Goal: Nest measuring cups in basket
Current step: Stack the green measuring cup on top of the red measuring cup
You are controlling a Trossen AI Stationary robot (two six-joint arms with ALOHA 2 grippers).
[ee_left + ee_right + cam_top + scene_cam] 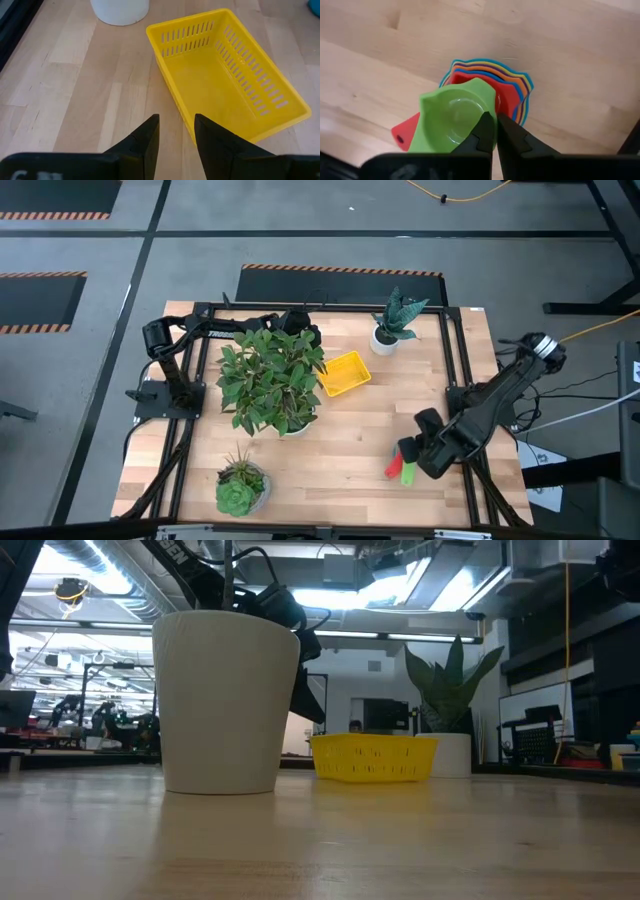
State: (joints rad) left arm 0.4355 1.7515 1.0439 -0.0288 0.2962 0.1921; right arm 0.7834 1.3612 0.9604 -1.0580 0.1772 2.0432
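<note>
**Green cup pinched at the table's right side, basket waiting mid-table**

Over at the right gripper [495,131] now: fingers closed tight on the rim of the green measuring cup [454,120], pinching its wall. Sitting right under that green cup, a nested stack of measuring cups [512,92], red on top, then orange, yellow and blue rims fanned out beneath, all resting on the bare wood. From above, spotted near the table's front-right corner, close to the right edge, with a red handle and a green one poking out beside the dark gripper.

Up by the back half of the table, the left gripper [176,135] hanging just beside the yellow basket [260,90], fingers parted a little with nothing between them, only wood showing through the gap. Basket empty, slotted walls all round, standing flat roughly mid-table toward the back edge, well apart from the cups.

Tucked against the basket's left, a big leafy plant [270,380] in a white pot [225,700]. Near the back edge, a spiky plant [397,315] in a small white pot. Near the front-left corner, a succulent [240,485]; its pot hard to make out, possibly grey
</note>
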